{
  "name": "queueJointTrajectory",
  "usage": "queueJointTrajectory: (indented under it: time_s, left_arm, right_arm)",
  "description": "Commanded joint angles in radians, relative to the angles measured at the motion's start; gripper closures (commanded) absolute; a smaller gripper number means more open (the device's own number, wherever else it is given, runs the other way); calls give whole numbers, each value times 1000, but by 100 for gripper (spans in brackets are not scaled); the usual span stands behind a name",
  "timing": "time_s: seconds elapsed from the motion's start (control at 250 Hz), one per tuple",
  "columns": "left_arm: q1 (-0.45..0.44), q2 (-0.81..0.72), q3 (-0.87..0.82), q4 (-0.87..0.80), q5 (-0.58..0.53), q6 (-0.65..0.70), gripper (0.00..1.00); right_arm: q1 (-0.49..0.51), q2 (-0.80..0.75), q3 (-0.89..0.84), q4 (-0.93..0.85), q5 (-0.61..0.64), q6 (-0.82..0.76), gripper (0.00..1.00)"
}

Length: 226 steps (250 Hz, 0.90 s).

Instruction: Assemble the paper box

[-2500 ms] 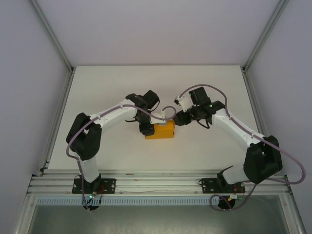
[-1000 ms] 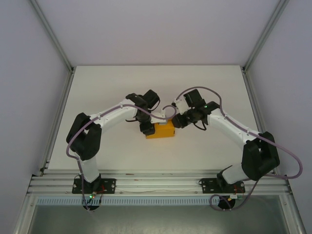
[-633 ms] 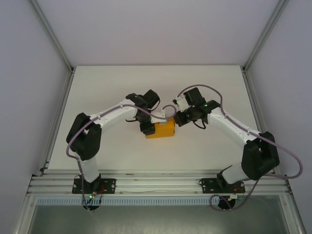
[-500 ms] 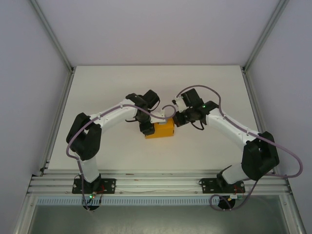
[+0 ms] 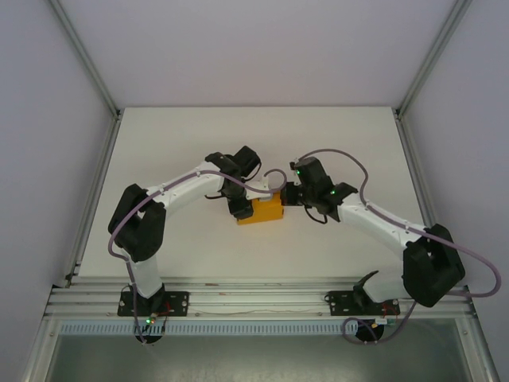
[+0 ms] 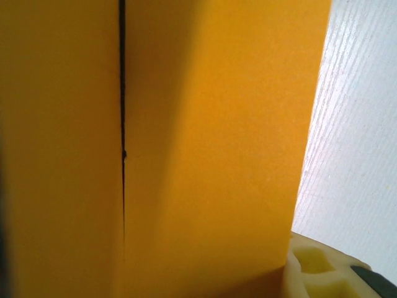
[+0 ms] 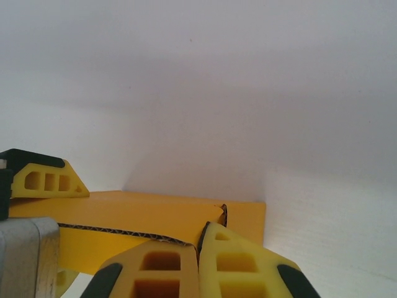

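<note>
The paper box (image 5: 266, 211) is folded up into a low orange block near the middle of the bench (image 5: 175, 143), with its long side run from 9 to 3 o'clock in the top view. It's pretty much boxed in by both hands.

The left hand (image 5: 241, 208) is clamped on the box's 9 o'clock end. In the left wrist view the orange card is jammed right up against the camera. A thin dark seam can be made out running down it, and one pale yellow fingertip (image 6: 316, 273) is pressed to its edge at about 5 o'clock. So that hand is gripping the box.

The right hand (image 5: 285, 196) is parked at the box's 2 o'clock corner, squeezed nearly closed on a thin cardboard flap. In the right wrist view its fingers (image 7: 242, 267) are seen pushed together, tips touching the raw corrugated edge of the top panel. A left-hand finger can be spotted lying on the box over at 9 o'clock in that view.

Compared with half a second back, the box hasn't noticeably been shifted and the left arm (image 5: 179, 189) is held in the same pose. The right arm (image 5: 382, 223) has been swung down. Its wrist has been turned but kept near the box's 2 o'clock, and the forearm is laid slightly lower across the bench.
</note>
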Motion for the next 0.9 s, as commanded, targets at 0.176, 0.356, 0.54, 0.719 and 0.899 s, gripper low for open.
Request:
queueJointTrajectory:
  time_s: [0.176,0.356,0.54,0.719,0.899]
  left_arm:
    - [-15,4,-19,107,7,-36,57]
    - [-15,-15,-26,132,-14,-69,46]
    - [-14,-52,-28,184,-54,-130,26]
    - [-20,-133,-64,244,-103,-251,0]
    - [-24,-319,-177,351,-223,-459,0]
  right_arm:
    - [50,24,-207,175,14,-167,100]
    - [78,38,-256,202,74,-188,100]
    - [115,39,-223,191,170,-169,100]
    - [151,36,-189,163,272,-154,100]
    - [184,-1,-207,179,339,-150,100]
